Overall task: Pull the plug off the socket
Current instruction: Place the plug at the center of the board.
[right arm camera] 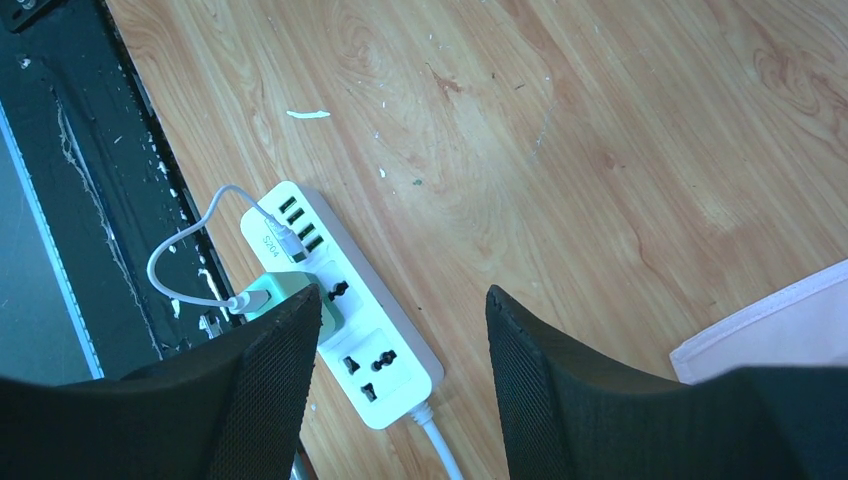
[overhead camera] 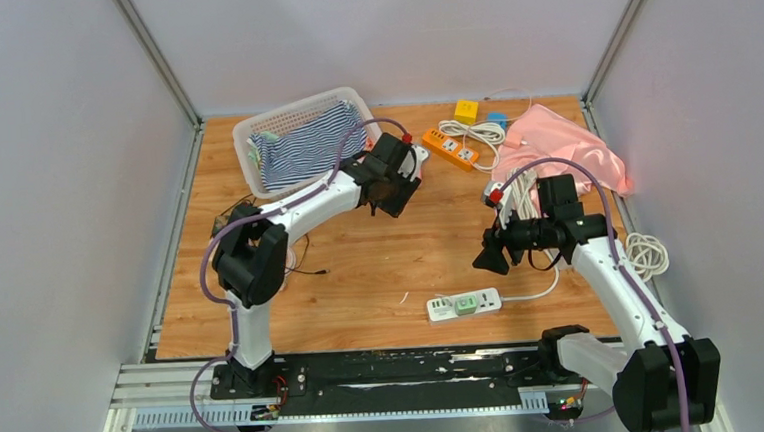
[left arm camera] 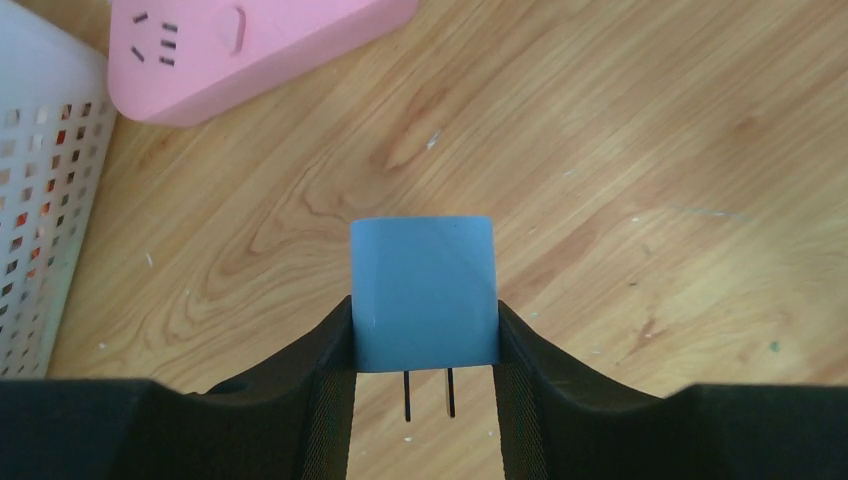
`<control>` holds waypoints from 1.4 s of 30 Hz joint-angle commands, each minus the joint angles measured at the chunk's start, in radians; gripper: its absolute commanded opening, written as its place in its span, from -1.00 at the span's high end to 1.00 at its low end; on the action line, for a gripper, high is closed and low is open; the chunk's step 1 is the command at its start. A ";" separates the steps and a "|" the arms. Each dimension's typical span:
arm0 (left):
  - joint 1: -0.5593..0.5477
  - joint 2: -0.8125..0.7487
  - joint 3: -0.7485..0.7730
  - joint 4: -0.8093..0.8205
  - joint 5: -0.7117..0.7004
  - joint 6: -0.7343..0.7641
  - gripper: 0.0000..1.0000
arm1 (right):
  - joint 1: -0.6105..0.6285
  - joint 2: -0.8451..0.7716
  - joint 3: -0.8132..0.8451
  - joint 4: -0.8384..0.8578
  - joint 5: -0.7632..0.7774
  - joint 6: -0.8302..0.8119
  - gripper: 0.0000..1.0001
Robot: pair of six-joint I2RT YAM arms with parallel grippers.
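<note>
My left gripper (left arm camera: pixel 424 315) is shut on a blue plug (left arm camera: pixel 424 280). Its two prongs hang bare in the air above the wooden table, clear of the pink socket strip (left arm camera: pixel 260 50) lying at the upper left. From above, the left gripper (overhead camera: pixel 394 187) hovers beside the basket, and the plug and pink strip are hidden under it. My right gripper (right arm camera: pixel 400 300) stands open with nothing in it, over a white power strip (right arm camera: pixel 375 345) that has a green plug (right arm camera: pixel 275 295) in it. From above, the right gripper (overhead camera: pixel 489 255) is a little above the white strip (overhead camera: pixel 464 304).
A white basket (overhead camera: pixel 253 134) holding striped cloth sits at the back left. An orange power strip (overhead camera: pixel 451 149), a yellow cube (overhead camera: pixel 466 110), coiled white cables (overhead camera: pixel 478 130) and a pink cloth (overhead camera: pixel 564 150) lie at the back right. A white USB cable (right arm camera: pixel 185 250) loops from the white strip to the green plug.
</note>
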 commanded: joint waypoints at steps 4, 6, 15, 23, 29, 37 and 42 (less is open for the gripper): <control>0.001 0.106 0.152 -0.202 -0.152 0.084 0.63 | -0.009 -0.019 -0.017 0.004 0.017 -0.011 -0.26; 0.001 0.141 0.184 -0.225 -0.175 0.116 0.59 | -0.009 -0.019 -0.016 0.003 0.019 -0.011 -0.26; 0.001 0.256 0.270 -0.262 -0.216 0.190 0.52 | -0.009 -0.014 -0.018 0.005 0.024 -0.013 -0.25; 0.001 0.315 0.310 -0.269 -0.231 0.224 0.44 | -0.009 -0.013 -0.020 0.005 0.027 -0.014 -0.25; 0.001 0.357 0.344 -0.267 -0.266 0.234 0.29 | -0.009 -0.011 -0.022 0.006 0.027 -0.016 -0.25; 0.001 0.371 0.357 -0.264 -0.314 0.226 -0.12 | -0.009 -0.012 -0.023 0.005 0.019 -0.015 -0.25; 0.001 0.370 0.357 -0.263 -0.327 0.221 -0.35 | -0.008 -0.015 -0.023 0.005 0.018 -0.016 -0.25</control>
